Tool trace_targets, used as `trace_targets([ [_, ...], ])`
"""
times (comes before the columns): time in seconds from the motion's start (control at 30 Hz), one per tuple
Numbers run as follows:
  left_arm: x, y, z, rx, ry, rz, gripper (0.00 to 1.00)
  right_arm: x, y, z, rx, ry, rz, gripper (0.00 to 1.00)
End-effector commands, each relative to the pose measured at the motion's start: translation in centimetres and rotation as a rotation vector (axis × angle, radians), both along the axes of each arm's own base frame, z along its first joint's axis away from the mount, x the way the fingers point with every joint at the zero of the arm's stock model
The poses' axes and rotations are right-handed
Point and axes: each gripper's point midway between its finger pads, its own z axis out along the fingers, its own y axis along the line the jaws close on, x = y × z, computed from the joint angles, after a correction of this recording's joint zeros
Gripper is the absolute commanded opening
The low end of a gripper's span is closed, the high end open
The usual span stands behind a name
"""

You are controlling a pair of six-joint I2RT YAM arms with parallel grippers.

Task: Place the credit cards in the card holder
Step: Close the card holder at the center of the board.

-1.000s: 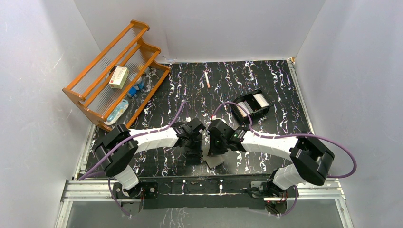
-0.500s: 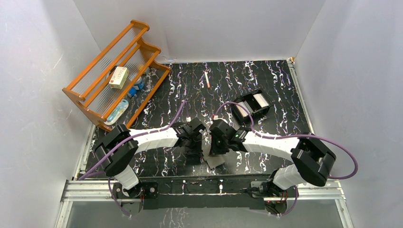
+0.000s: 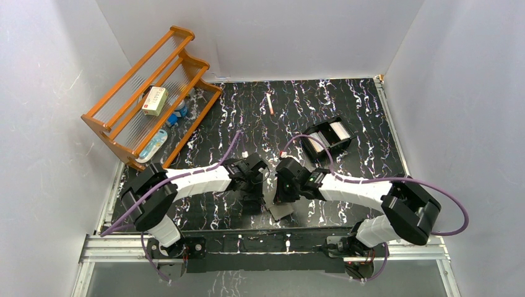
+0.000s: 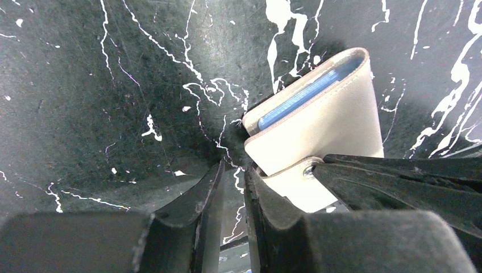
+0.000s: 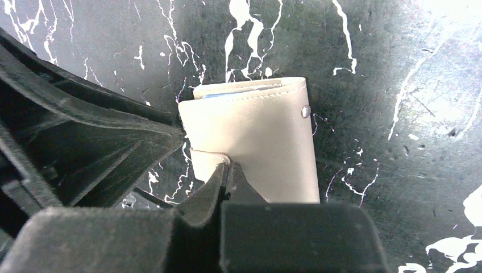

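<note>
Barely shifted, right end effector (image 5: 227, 166) pinches card holder (image 5: 258, 133) tab.

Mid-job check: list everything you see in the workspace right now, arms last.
card holder: one, grey-beige, folded with a blue edge showing, near edge of the table, between the grippers
tray: one, black, right of centre
cards: two white pieces visible, in the tray
rack: one, orange wood, far left
box: one, cream with red print, on the rack
blue items: a few, low in the rack, too small to identify
stick: one, orange-white, far centre
table: one, black with white streaks
left gripper: black, narrowly open, empty, at the card holder's corner
right gripper: black, shut on the card holder's flap
</note>
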Motion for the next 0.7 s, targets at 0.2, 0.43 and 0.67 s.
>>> trace_targets([
  [0.2,0.7,-2.9,4.6,-0.183,-0.05,-0.026,0.21,0.2,0.7,2.2,0.065,-0.029,0.016,0.0],
  [0.43,0.7,-3.0,2.3,-0.172,-0.043,-0.037,0.2,-0.2,-0.1,1.6,0.051,-0.022,-0.001,0.0],
  [0.67,0.6,-2.3,0.9,-0.123,-0.029,-0.032,0.2,-0.4,-1.0,0.8,0.022,-0.017,-0.011,0.0],
])
